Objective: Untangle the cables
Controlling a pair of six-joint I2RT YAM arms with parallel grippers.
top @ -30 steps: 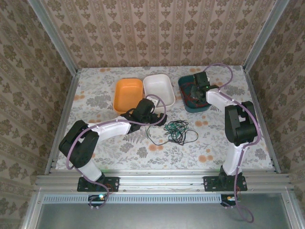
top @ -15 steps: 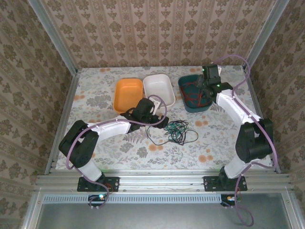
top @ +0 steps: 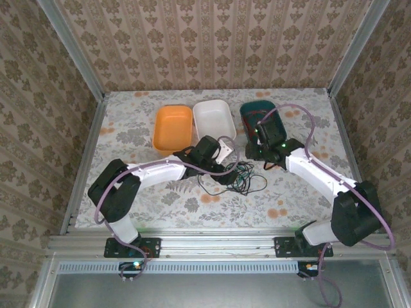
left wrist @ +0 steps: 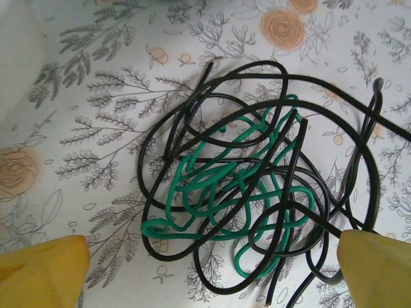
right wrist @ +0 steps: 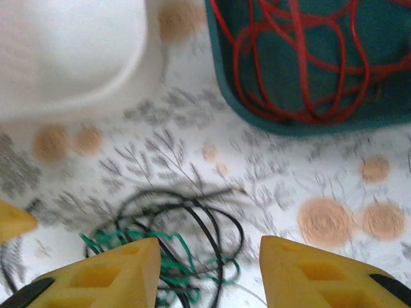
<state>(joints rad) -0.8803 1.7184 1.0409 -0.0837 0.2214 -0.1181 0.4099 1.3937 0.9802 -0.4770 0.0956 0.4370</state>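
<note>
A tangle of black and green cables lies on the flowered table in front of the bins. In the left wrist view the black loops wrap round the green cable. My left gripper hangs over the left side of the tangle, open wide, yellow fingers on either side and nothing held. My right gripper hovers open above the tangle's back edge and is blurred. A red cable lies coiled in the teal bin.
Across the back stand an orange bin, a white bin and the teal bin. The two grippers are close together over the tangle; the left one's finger shows in the right wrist view. Patterned walls enclose the table.
My right arm has swung from over the teal bin down and left to the tangle. The left gripper has moved right, over the tangle. The red cable stays in the bin.
</note>
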